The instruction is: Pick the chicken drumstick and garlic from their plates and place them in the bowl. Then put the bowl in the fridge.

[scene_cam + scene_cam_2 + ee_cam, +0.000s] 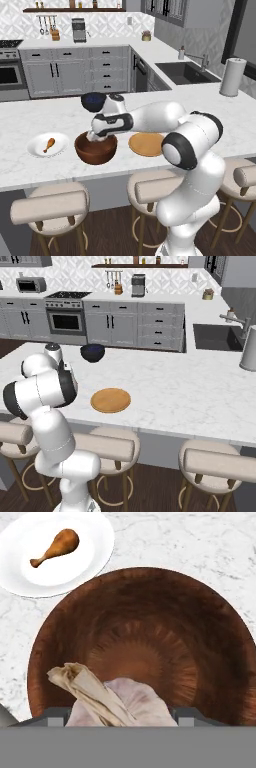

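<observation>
I have the gripper pinching the garlic over the bowl, so next I judge the jaws must spread to drop it, then go to the chicken drumstick on the white plate.

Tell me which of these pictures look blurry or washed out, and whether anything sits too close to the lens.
Left base view: soft overall, white plate nearly blends into the pale counter. Right base view: also soft, wooden plate stands out clearly. Hand view: garlic looms large at the bottom edge, cropped; bowl and drumstick read clearly.
</observation>
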